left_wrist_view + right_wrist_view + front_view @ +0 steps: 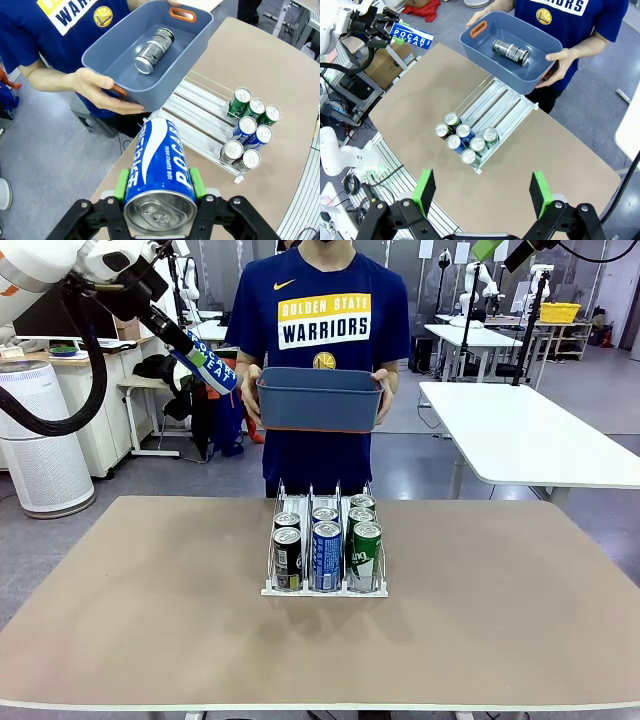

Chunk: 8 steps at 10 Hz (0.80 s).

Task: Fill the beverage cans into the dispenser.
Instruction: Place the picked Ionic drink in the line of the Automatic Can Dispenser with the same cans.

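My left gripper (159,186) is shut on a blue "SWEAT" can (160,165), held high off the table's left side (212,365). Its silver top faces the wrist camera. The white wire dispenser (325,585) stands mid-table, with several cans at its near end: dark ones (287,555) in the left lane, blue (327,555) in the middle, green (367,555) on the right. A person holds a blue-grey bin (320,405) over the far edge, and one dark can (154,44) lies in it. High above the table, my right gripper (482,192) is open and empty.
The person's hands (100,90) grip the bin's ends just behind the dispenser's far end (512,102). Bare brown tabletop (130,590) lies on both sides of the rack. A second white table (530,435) stands at the back right.
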Each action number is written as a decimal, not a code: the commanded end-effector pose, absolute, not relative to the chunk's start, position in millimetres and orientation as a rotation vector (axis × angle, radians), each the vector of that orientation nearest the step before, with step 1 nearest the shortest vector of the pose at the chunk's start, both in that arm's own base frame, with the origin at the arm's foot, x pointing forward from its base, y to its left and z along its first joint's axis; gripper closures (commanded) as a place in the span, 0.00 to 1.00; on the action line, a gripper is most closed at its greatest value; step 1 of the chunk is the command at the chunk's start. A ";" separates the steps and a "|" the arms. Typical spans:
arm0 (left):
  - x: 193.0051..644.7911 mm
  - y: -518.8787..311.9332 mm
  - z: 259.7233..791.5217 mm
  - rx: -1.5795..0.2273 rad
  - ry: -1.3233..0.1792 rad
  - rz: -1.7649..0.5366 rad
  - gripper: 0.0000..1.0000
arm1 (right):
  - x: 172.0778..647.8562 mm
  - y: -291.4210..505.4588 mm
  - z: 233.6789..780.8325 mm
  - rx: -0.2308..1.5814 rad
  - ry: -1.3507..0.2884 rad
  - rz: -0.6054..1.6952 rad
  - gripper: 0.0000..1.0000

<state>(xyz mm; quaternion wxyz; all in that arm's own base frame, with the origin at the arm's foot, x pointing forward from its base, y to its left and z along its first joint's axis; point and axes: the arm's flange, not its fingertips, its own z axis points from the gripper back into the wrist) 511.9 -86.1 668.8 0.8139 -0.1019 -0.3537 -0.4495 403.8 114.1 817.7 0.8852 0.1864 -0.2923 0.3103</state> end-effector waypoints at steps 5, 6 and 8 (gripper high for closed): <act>484.7 -146.8 665.4 -0.151 -0.506 -0.764 0.43 | 403.5 113.9 817.5 0.387 -0.608 0.645 0.00; 474.7 -165.5 657.2 -0.208 -0.458 -0.764 0.43 | 403.5 113.9 817.5 0.387 -0.608 0.645 0.00; 458.4 -195.2 641.9 -0.234 -0.389 -0.761 0.43 | 403.5 113.9 817.5 0.387 -0.608 0.645 0.00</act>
